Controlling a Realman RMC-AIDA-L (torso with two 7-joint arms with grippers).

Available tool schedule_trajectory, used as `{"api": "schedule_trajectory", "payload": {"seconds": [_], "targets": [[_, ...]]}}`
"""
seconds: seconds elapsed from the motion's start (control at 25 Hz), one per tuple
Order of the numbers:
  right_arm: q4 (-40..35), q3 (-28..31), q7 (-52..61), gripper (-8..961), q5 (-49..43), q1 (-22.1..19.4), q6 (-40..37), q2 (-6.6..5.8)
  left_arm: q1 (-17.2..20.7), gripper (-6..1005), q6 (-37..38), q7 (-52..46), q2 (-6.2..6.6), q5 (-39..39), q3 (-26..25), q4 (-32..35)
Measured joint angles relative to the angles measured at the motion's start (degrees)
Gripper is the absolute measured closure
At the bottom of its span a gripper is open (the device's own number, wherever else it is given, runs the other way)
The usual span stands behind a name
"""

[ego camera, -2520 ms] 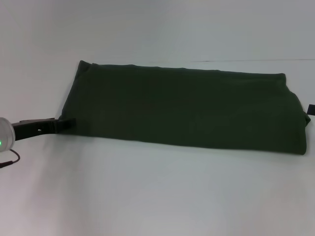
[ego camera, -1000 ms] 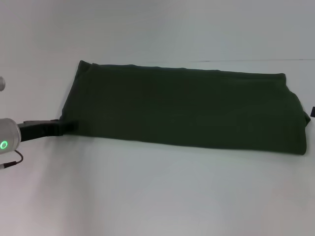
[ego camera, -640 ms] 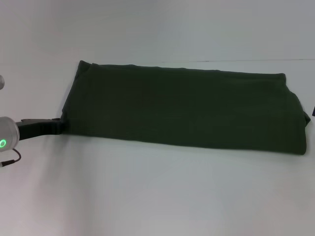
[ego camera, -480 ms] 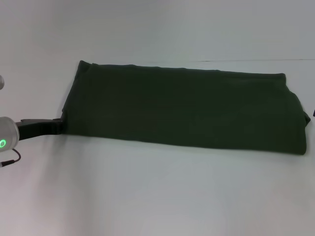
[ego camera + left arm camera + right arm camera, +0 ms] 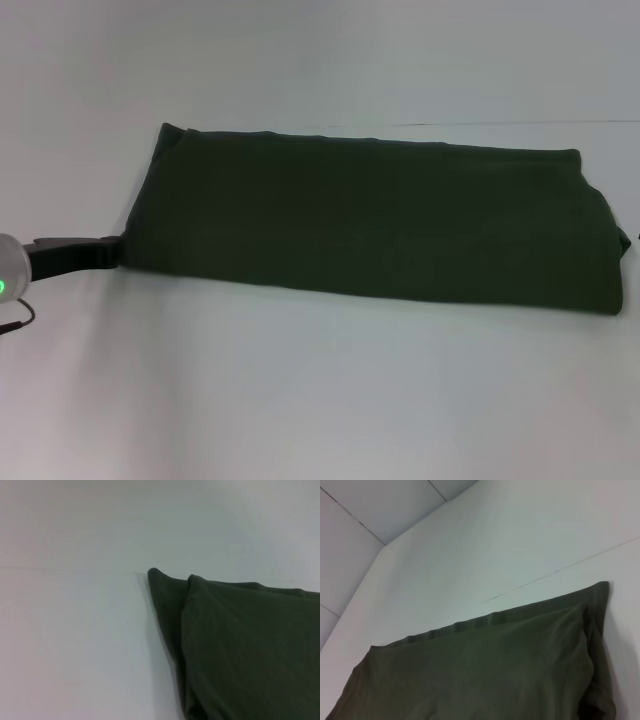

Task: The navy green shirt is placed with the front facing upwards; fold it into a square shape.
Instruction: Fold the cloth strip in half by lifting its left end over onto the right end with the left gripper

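shirt: the navy green shirt (image 5: 370, 225) lies flat on the white bench (image 5: 320, 400), already folded into a long band running left to right across the middle of the head view. No "FREE" lettering or collar showing, so the front looks tucked inside or underneath.

done so far: judging by the shape, the lengthwise folds are in. The left wrist view shows two layers stacked at the left end with one corner poking out just past the other, so it's definitely doubled over there. The right wrist view shows the right end with a layered edge too, a bit rumpled at the corner.

what's left: it's a wide rectangle, not a square. My guess is at least one more fold end to end, maybe two, bringing a short end over toward the other.

left pincer: the left pincer (image 5: 112, 250) sits low on the bench right at the shirt's near-left corner, tips at the cloth edge. It looks like a thin dark bar from here, and I honestly can't tell whether it's spread, pressed together or pinching fabric.

right pincer: can't make it out in any view, so nothing to say on its state. Its wrist camera looks at the shirt's right end from close by.

neatness: edges look fairly straight, far edge tidy, right end slightly bulged.
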Motion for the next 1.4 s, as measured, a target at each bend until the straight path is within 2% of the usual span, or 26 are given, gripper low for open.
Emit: {"api": "schedule_trajectory", "payload": {"seconds": [1.0, 1.4], "targets": [[0.1, 0.0, -0.1, 96, 0.1, 0.0, 0.0, 0.08, 5.6, 889, 2.4, -3.3, -0.50, 0.4, -0.1, 6.7], [0.1, 0.0, -0.2, 97, -0.1, -0.1, 0.0, 0.08, 5.9, 848, 4.9, -6.0, -0.31, 0.1, -2.4, 7.3]]}}
